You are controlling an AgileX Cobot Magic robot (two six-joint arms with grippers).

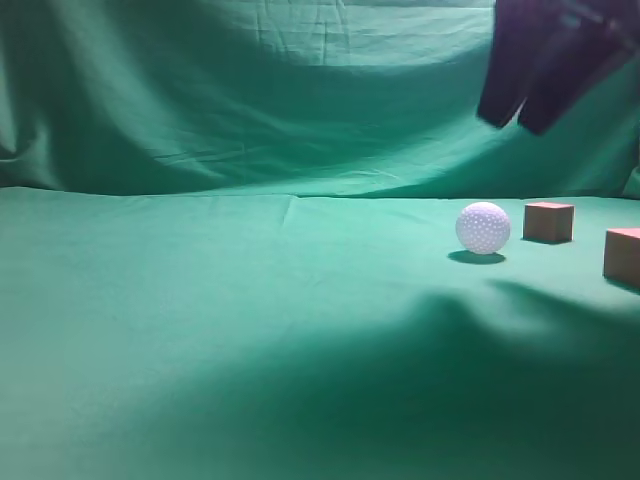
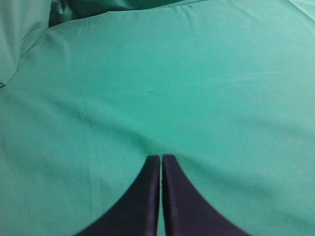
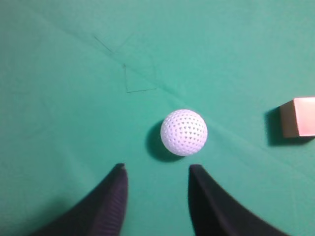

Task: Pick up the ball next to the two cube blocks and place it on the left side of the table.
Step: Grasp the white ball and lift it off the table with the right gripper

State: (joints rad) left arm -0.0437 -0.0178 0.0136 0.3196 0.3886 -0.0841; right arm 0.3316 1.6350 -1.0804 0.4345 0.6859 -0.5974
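**Golf ball lies below and ahead of the spread right gripper**

Golf ball, white and dimpled, rests on the green cloth surface toward the right of the exterior view. Just to its right sits one reddish-brown cube block, and a second cube block lies farther right and nearer the camera, cut off by the frame edge. The ball touches neither block.

The right gripper hangs in the air above and slightly right of the ball, well clear of the cloth. In the right wrist view its two dark fingers stand apart with nothing between them, and the ball lies just beyond the fingertips, roughly in line with the gap and a little toward the right finger. One cube shows at that view's right edge, apart from the ball. A sphere has no long axis, so any approach angle would serve; what matters, in my judgement, is bringing the gap forward and down so the ball sits squarely between the fingers without nudging the nearby block.

The left gripper has its fingers pressed together over bare cloth, with no object in its view. The right arm is clearly the nearer one for the pick. The surface's left side is where the ball must end up.
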